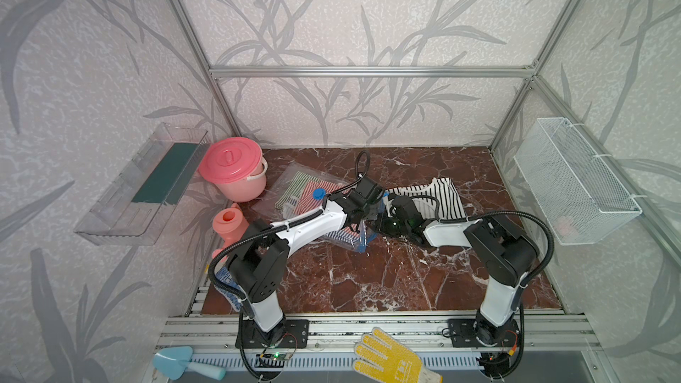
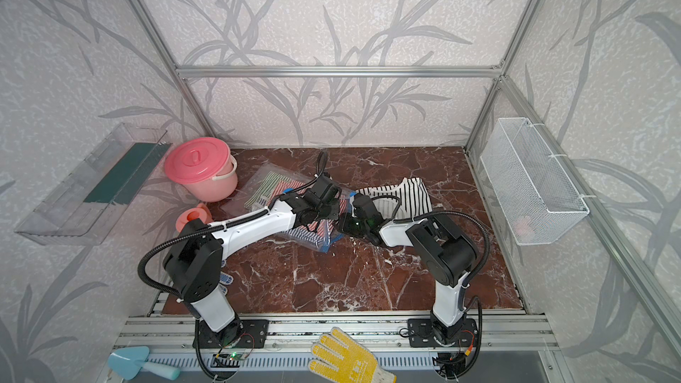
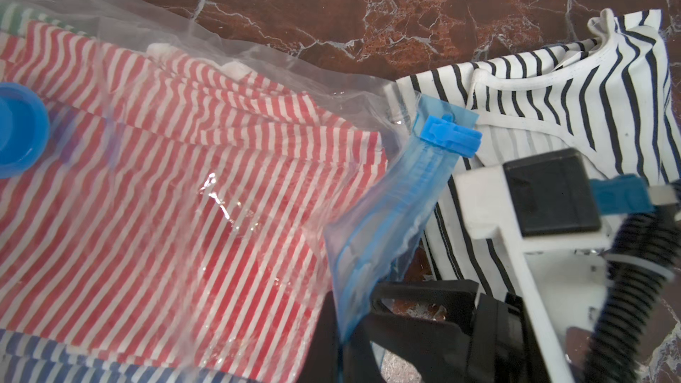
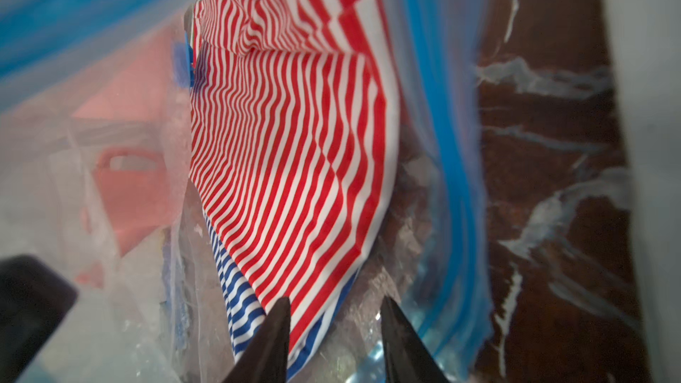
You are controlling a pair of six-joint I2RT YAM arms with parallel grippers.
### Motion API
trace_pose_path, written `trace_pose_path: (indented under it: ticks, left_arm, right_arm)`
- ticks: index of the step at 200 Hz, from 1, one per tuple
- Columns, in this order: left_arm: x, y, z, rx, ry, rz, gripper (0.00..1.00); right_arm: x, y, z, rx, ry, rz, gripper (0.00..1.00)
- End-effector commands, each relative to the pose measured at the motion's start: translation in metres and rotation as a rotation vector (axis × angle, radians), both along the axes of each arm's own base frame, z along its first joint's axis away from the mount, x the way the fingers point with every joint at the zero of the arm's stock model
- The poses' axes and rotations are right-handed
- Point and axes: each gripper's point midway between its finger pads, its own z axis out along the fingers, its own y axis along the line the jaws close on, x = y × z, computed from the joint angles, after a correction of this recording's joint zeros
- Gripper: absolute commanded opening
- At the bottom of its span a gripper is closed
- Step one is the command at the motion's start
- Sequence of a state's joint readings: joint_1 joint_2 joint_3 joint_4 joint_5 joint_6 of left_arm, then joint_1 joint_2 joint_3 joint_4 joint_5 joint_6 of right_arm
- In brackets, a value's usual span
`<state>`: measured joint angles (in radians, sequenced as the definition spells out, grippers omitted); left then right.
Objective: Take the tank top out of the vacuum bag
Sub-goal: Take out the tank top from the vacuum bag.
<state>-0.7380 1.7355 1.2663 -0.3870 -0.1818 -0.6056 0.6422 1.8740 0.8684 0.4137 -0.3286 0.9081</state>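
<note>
On the left wall we see a clear shelf [image 1: 140, 193], and just below it a pink lidded bucket [image 1: 236, 171] stands at the back left corner of the marble tabletop [image 1: 387, 281]. To the right of the bucket, the vacuum bag [image 1: 294, 178] lies near the middle of the tabletop. Its round blue valve cap [image 1: 319, 193] faces up, and striped clothes show through the clear plastic.

At the bag's right end, the left gripper [image 3: 350, 326] is clamped tight on the blue zip strip [image 3: 398, 193] and holds that edge raised off the tabletop. A blue slider clip [image 3: 451, 136] sits at the strip's far end.

The right gripper [image 4: 337, 344] reaches into the bag's open mouth from the right. Its fingers stand apart, and the hem of a red-and-white striped garment [image 4: 294, 160] lies in the gap between them, over a blue-striped garment [image 4: 239, 296]. We cannot tell whether the fingers touch the cloth.

Further right, a black-and-white striped tank top [image 1: 446, 193] lies on the tabletop outside the bag, just beside its mouth. On the right wall we find a white wire basket [image 1: 575, 182].
</note>
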Motion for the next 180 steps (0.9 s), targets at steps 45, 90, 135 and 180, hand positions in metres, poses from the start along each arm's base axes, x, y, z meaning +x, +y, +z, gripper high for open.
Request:
trace_pose_path:
  ticks: [45, 90, 135, 180]
  left_arm:
    - [-0.001, -0.002, 0.018, -0.043, -0.043, 0.006, 0.0]
    - [-0.001, 0.0, 0.013, -0.023, -0.041, 0.011, 0.0]
    - [0.001, 0.002, 0.008, 0.0, -0.036, 0.015, 0.0]
    - [0.0, 0.002, 0.01, -0.003, -0.039, 0.014, 0.0]
  right_arm:
    - [0.017, 0.006, -0.007, -0.052, -0.032, -0.007, 0.31]
    - [0.02, 0.004, -0.002, -0.071, -0.051, -0.013, 0.16]
    - [0.021, 0.0, 0.008, -0.084, -0.077, -0.017, 0.05]
    - [0.021, 0.001, 0.005, -0.091, -0.07, -0.012, 0.04]
